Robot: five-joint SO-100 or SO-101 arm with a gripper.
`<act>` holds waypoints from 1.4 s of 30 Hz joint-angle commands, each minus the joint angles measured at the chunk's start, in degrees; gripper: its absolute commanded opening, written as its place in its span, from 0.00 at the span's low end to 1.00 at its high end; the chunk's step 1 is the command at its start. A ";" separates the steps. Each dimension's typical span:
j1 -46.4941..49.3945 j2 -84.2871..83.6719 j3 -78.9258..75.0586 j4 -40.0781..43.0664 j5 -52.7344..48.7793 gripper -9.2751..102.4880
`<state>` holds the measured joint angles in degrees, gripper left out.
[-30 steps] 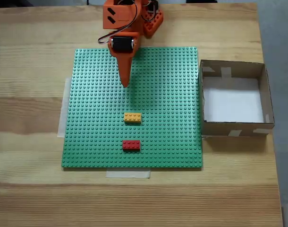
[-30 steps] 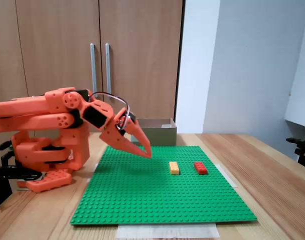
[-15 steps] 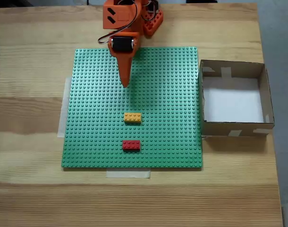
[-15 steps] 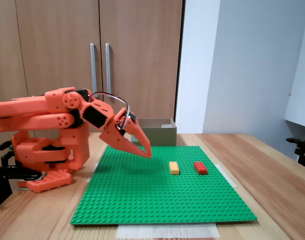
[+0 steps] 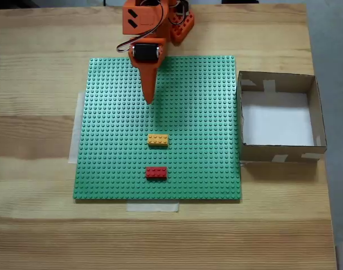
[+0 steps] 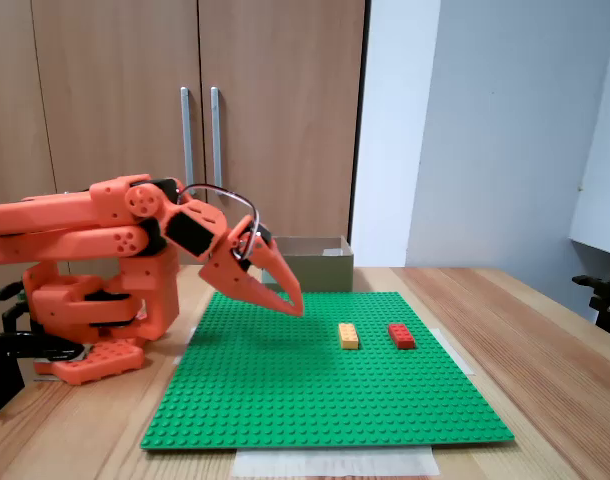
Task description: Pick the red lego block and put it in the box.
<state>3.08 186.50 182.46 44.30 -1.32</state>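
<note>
Seen from above in a fixed view, the orange two-finger gripper (image 5: 149,100) of a folded plastic arm points toward 6 o'clock over the upper part of a green studded square baseplate (image 5: 104,140) taped to a pale wooden surface (image 5: 36,225). Its jaws are pressed together to a single tip and hold nothing. A small orange-yellow studded brick (image 5: 157,139) sits near the plate's centre, and the small red rectangular studded lego block (image 5: 156,172) lies just beyond it at 6 o'clock, both well apart from the gripper. At 3 o'clock, just beside the plate's edge, stands the shallow square brown cardboard box (image 5: 277,153) with a white floor and pale tape pieces on its walls.

From the side in a fixed view, the gripper (image 6: 292,304) slants down from 9 o'clock, its closed tip hanging just above the baseplate (image 6: 285,400). The orange-yellow brick (image 6: 348,336) and the red lego block (image 6: 401,336) rest side by side on the plate toward 3 o'clock of the tip. The box (image 6: 315,268) stands behind the gripper, before wooden cabinet doors (image 6: 115,100) with metal handles.
</note>
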 commanded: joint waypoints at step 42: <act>-1.58 -10.63 -12.04 3.34 -0.18 0.07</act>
<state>2.02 178.95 175.78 46.85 -1.23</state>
